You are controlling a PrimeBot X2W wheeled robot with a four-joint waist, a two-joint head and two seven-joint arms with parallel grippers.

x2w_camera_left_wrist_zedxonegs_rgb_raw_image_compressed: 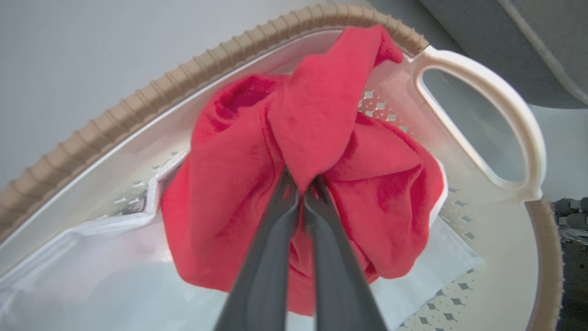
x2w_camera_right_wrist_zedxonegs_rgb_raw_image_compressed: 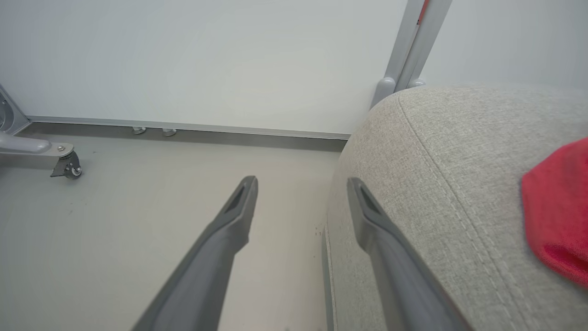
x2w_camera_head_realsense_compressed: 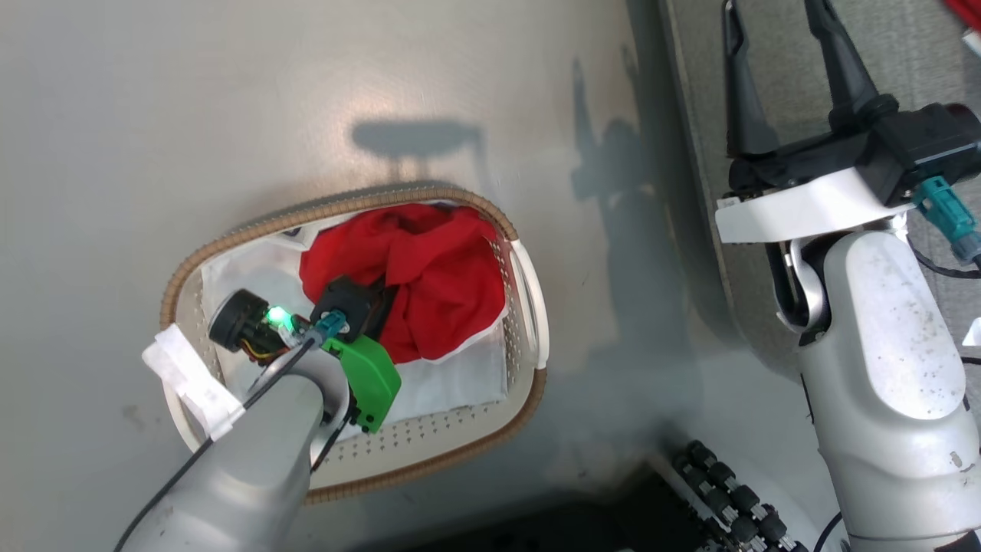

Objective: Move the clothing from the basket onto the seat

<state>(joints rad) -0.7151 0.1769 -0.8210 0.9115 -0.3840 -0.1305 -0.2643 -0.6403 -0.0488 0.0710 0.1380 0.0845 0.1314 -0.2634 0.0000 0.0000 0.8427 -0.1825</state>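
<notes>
A heap of red clothing [x2w_camera_head_realsense_compressed: 433, 280] lies in the oval white basket [x2w_camera_head_realsense_compressed: 529, 307] on the floor, over a white liner. My left gripper [x2w_camera_left_wrist_zedxonegs_rgb_raw_image_compressed: 301, 186] reaches down into the basket and is shut on a fold of the red clothing [x2w_camera_left_wrist_zedxonegs_rgb_raw_image_compressed: 317, 138], its fingertips buried in the fabric. My right gripper [x2w_camera_head_realsense_compressed: 778, 46] hangs open at the upper right, over the edge of the grey seat [x2w_camera_head_realsense_compressed: 904, 54]. In the right wrist view its fingers [x2w_camera_right_wrist_zedxonegs_rgb_raw_image_compressed: 243, 207] stand wide apart with nothing between them, beside the seat [x2w_camera_right_wrist_zedxonegs_rgb_raw_image_compressed: 441, 161], on which another red piece [x2w_camera_right_wrist_zedxonegs_rgb_raw_image_compressed: 558, 207] lies.
The basket's tan woven rim [x2w_camera_left_wrist_zedxonegs_rgb_raw_image_compressed: 151, 96] and white handle [x2w_camera_left_wrist_zedxonegs_rgb_raw_image_compressed: 514, 119] ring the clothing. Smooth grey floor [x2w_camera_head_realsense_compressed: 230, 115] surrounds the basket. A caster foot [x2w_camera_right_wrist_zedxonegs_rgb_raw_image_compressed: 66, 168] and a metal post [x2w_camera_right_wrist_zedxonegs_rgb_raw_image_compressed: 411, 46] stand by the wall. My dark wheeled base [x2w_camera_head_realsense_compressed: 728, 498] sits at the bottom.
</notes>
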